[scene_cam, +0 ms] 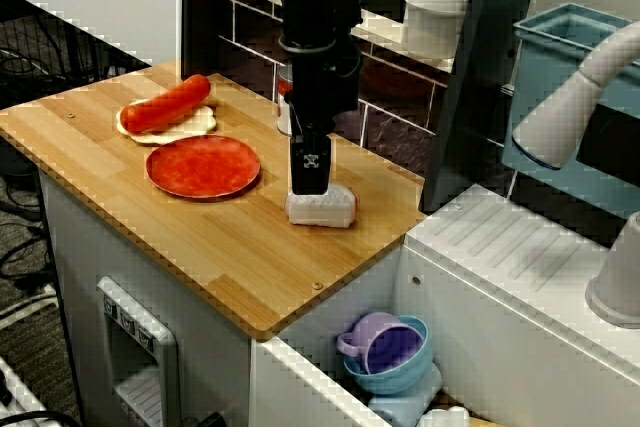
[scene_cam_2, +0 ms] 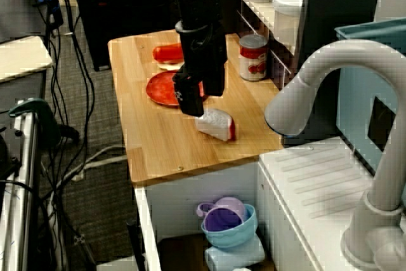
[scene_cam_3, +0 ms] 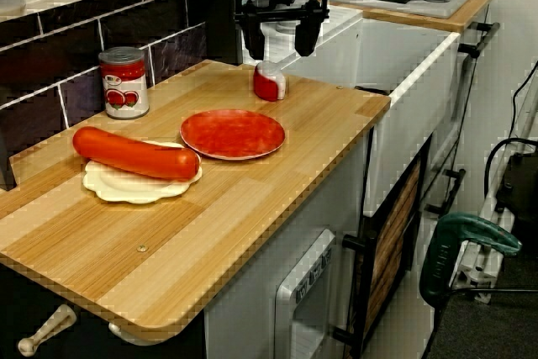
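A small white block point(scene_cam: 320, 207) with one red end is seen lying flat. It is placed on the wooden worktop point(scene_cam: 200, 257), near the red plate point(scene_cam: 203, 166).

Wooden surface point(scene_cam: 200, 237), light grain, with rounded corners. Lying directly on it: a red plate point(scene_cam: 203, 166) near the middle, a pale flat piece point(scene_cam: 165, 127) just beside it towards the far end, and a white block with a red face point(scene_cam: 321, 206) near the sink-side edge. A red-labelled tin point(scene_cam_3: 123, 81) stands upright at the rear edge by the tiled wall.
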Robot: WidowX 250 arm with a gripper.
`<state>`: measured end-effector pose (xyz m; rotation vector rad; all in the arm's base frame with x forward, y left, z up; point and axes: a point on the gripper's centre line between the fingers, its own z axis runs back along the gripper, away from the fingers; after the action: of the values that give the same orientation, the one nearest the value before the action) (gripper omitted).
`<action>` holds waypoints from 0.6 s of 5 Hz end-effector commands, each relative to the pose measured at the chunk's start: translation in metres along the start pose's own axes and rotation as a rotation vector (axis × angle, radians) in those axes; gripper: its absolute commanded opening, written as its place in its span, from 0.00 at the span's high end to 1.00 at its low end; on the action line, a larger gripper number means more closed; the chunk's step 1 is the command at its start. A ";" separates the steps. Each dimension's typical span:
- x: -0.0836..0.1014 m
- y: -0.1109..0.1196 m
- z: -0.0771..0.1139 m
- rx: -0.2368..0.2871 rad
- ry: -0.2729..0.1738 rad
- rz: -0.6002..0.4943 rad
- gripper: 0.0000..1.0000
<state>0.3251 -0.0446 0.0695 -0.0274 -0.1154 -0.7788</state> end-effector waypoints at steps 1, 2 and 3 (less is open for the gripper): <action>0.008 0.005 -0.008 0.037 -0.020 0.039 0.00; 0.009 0.008 -0.013 0.030 -0.015 0.074 0.00; 0.011 0.012 -0.015 0.023 -0.012 0.099 0.00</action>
<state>0.3314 -0.0463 0.0425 -0.0292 -0.0878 -0.6840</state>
